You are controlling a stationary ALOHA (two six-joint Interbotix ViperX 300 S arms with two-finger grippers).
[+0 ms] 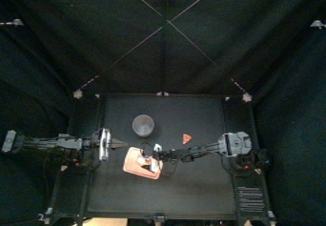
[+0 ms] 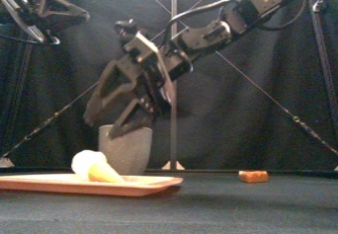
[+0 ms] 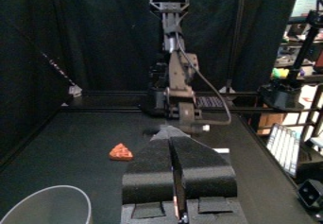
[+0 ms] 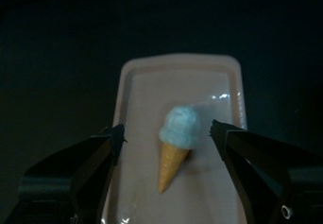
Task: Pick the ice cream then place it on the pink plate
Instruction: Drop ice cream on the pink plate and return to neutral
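one ice cream (image 4: 177,145), flat on the pink plate (image 4: 149,77), about the middle of it, pale scoop at one end and tan cone at the other. long axis along the plate's length; from the front, scoop toward the left, cone tip toward the right. directly below the right pincer (image 4: 168,130), between the lines of its two jaws. jaws wide apart, one on either side of that axis, gripping nothing. from the front, pincer hanging clear above the plate, with air between it and the toy.

by judgement, placing as good as done: toy on the plate, free of the jaws, only the retreat left. best to lift straight up; with any sideways drift, risk of a jaw clipping scoop or cone and rolling it toward the plate's rim.

right arm by far the nearer, reaching in past the middle. left pincer (image 3: 177,157) parked well off at the left, raised above the surface (image 1: 192,187), jaws pressed together on nothing.

count: one ice cream, one pink plate, one tall grey cup (image 2: 128,147) upright just behind the plate, one small orange-red toy (image 2: 254,176) alone on the surface to the right, well apart from the plate.
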